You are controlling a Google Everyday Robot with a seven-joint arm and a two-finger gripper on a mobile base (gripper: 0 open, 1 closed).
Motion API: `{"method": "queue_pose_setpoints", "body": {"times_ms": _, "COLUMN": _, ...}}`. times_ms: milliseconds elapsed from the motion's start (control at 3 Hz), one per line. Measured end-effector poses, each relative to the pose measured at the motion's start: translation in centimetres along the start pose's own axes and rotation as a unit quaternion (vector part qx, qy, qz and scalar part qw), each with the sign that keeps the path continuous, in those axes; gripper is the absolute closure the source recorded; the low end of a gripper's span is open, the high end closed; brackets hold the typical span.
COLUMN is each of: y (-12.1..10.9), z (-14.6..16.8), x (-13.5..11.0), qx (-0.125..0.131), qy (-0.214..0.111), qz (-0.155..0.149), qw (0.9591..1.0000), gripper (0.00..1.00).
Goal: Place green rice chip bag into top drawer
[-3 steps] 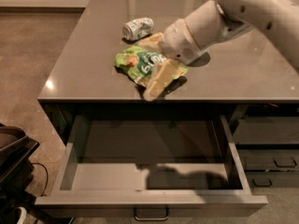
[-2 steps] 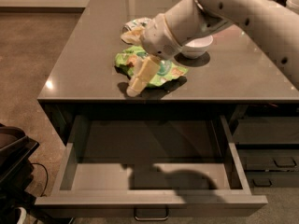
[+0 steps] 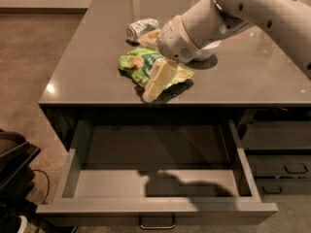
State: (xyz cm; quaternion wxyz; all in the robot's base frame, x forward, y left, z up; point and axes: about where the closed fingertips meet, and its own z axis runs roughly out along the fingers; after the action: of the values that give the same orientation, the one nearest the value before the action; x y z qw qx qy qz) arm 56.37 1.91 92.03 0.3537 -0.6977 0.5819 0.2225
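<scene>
The green rice chip bag [image 3: 141, 64] lies crinkled on the grey counter, near its front edge. My gripper [image 3: 146, 68] is above the bag and open. One tan finger [image 3: 156, 79] leans over the bag's front side. The other finger [image 3: 149, 37] shows behind the bag. The bag rests on the counter and is not lifted. The top drawer [image 3: 155, 208] stands pulled out below the counter edge. Its light grey inside holds nothing, and its metal bar handle [image 3: 156, 223] is at the front.
A small crushed can [image 3: 142, 28] lies behind the bag. A white bowl [image 3: 210, 50] is mostly hidden under my arm. Narrower dark drawers with handles [image 3: 284, 168] are at the right. A black object [image 3: 12, 178] stands on the floor at the left.
My arm swung left over the bag, then came a little back right. The far finger now shows behind the bag. The bag and the drawer have not moved.
</scene>
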Motion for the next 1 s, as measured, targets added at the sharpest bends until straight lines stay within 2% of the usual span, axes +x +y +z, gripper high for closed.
{"method": "queue_pose_setpoints", "body": {"times_ms": 333, "y": -0.7, "z": -2.1, "x": 2.3, "qx": 0.011, "qy": 0.030, "qz": 0.001, "qw": 0.9995, "gripper": 0.00}}
{"method": "queue_pose_setpoints", "body": {"times_ms": 667, "y": -1.9, "z": -3.6, "x": 4.2, "qx": 0.019, "qy": 0.045, "qz": -0.005, "qw": 0.9988, "gripper": 0.00}}
{"method": "queue_pose_setpoints", "body": {"times_ms": 1000, "y": -3.3, "z": -3.4, "x": 5.8, "qx": 0.032, "qy": 0.025, "qz": -0.012, "qw": 0.9991, "gripper": 0.00}}
